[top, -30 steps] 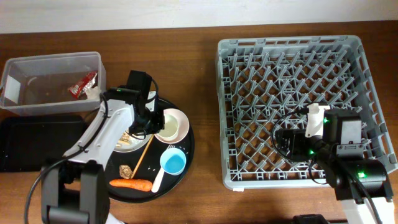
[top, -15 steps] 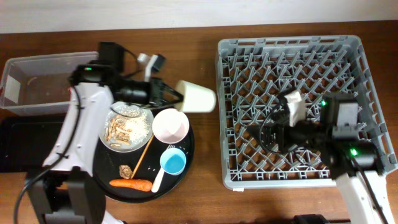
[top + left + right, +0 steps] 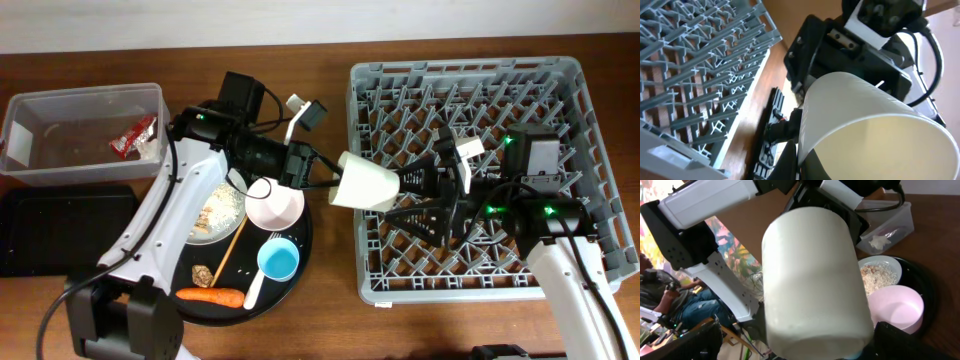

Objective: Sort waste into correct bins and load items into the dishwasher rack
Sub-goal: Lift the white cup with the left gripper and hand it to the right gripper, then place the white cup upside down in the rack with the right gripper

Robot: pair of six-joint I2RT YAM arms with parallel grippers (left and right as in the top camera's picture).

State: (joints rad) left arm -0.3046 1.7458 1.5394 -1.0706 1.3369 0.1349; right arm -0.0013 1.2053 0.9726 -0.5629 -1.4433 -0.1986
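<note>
Left gripper (image 3: 322, 178): mine, pinched shut on the rim of the small white cup (image 3: 365, 184). In the left wrist view one dark finger sits inside the mouth and one outside it.
Small white cup: held in the air on its side, mouth toward my left wrist and closed end toward my right arm. It hangs over the left edge of the dishwasher rack (image 3: 465, 68), touching neither the rack nor the table.
Right gripper (image 3: 405, 197): jaws spread wide, one finger on each side of the cup's closed end. I cannot tell whether they touch it.
Right wrist view: the cup fills the middle of the picture.
Dishwasher rack: grey, on the right of the table, nothing loaded on its pegs that I can see.
Round black tray (image 3: 302, 262): left of the rack, just beside it.
On that tray: white plate (image 3: 195, 232) with beige food scraps (image 3: 222, 212); pink bowl (image 3: 275, 203) touching the plate's right side; light-blue cup (image 3: 278, 260); white fork (image 3: 254, 287) below the blue cup; wooden chopstick (image 3: 232, 250) lying aslant; carrot (image 3: 210, 296) at the front edge; one loose scrap (image 3: 201, 272) just above the carrot.
Clear tub (image 3: 40, 105): far left, holding the red wrapper (image 3: 133, 137) and the white napkin (image 3: 150, 150).
Black rectangular tray (image 3: 60, 230): directly in front of the tub.
</note>
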